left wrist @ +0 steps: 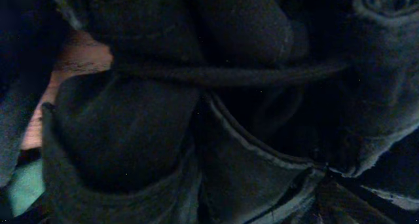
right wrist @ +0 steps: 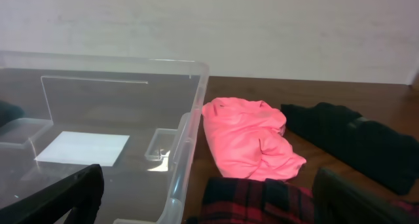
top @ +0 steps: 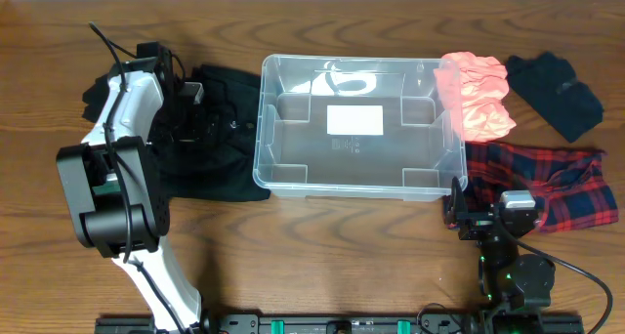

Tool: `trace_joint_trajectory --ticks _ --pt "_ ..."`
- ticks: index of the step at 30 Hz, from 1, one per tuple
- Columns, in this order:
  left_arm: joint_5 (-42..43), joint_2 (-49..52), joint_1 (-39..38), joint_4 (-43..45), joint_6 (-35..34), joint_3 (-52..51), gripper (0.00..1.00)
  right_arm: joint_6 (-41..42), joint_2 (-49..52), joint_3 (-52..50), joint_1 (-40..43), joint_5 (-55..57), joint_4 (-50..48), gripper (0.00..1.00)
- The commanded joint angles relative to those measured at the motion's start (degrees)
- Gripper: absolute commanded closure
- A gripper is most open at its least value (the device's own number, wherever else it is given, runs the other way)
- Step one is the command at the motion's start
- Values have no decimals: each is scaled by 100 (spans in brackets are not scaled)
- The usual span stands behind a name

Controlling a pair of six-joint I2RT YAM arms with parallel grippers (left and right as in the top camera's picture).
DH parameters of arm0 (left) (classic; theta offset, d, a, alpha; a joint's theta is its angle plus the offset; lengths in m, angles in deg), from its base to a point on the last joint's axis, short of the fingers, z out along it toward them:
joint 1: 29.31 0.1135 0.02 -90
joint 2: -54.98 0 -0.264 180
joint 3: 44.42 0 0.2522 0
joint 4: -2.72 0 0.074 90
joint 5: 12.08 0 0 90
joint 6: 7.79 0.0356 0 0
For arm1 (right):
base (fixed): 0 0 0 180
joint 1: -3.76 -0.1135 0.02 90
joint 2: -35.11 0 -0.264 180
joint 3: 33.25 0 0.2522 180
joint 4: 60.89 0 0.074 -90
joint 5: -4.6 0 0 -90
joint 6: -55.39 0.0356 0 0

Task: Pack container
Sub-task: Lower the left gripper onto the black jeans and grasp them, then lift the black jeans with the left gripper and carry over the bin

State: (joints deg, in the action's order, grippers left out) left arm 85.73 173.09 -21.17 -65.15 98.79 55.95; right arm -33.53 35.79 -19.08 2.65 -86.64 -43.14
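1. Container [top: 266,129]: the clear plastic bin stands upright at the centre of the overhead view on the wooden table [top: 342,246]. A white label [top: 354,120] lies on its base. No garment is seen on its floor.

2. Left gripper [top: 190,104]: it sits in the left part of the overhead view, low over a black garment [top: 229,153]. This garment lies just beside the container's left wall. In the left wrist view dark folded fabric and a dark cord [left wrist: 229,75] fill the frame. The fingers cannot be made out there, so whether the jaws are spread or closed cannot be told.

3. Right gripper [right wrist: 206,178]: it is at the lower right of the overhead view, near the container's lower right corner. In the right wrist view the two fingers [right wrist: 72,198] stand at the lower left and lower right corners of the frame. The jaws are spread wide, with nothing between them.

4. Other garments to the right of the container:
- A pink garment [top: 479,95] lies crumpled against the upper right corner of the container.
- A second black garment [top: 555,95] lies further right, near the pink one.
- A red and black plaid garment [top: 552,183] lies below both.
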Motion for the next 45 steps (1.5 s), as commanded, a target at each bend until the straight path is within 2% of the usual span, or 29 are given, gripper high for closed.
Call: trace_joint_trajectory --ticks 1,4,5,8,13,16,25,31,37,42,45 --pt "55 247 -2 -66 74 -44 13 59 -31 -9 -37 39 20 1" --pt "55 247 -2 -66 76 -44 49 59 -31 -9 -37 37 17 1" --pt "55 247 -2 -63 74 -44 65 59 -31 -9 -37 37 17 1" --pt "55 247 -2 -68 74 -44 76 59 -31 -9 -37 37 17 1" --pt "55 245 -2 -214 72 -42 81 59 -31 -9 -37 37 20 1" --pt "55 195 -2 -302 57 -26 94 59 -31 -9 -37 37 17 1" --pt "50 -503 0 -431 -1150 341 94 59 -31 -9 -37 39 20 1" --pt "-50 -1379 -2 -452 -1211 527 94 59 -31 -9 -37 39 20 1" --pt "-595 -2433 -2 -372 -1497 570 94 59 -31 -9 -37 37 20 1" --pt "-586 -3248 -9 -221 -1784 579 94 59 -31 -9 -37 39 20 1" --pt "-291 -3670 -20 -146 -1912 579 94 59 -31 -9 -37 37 20 1"
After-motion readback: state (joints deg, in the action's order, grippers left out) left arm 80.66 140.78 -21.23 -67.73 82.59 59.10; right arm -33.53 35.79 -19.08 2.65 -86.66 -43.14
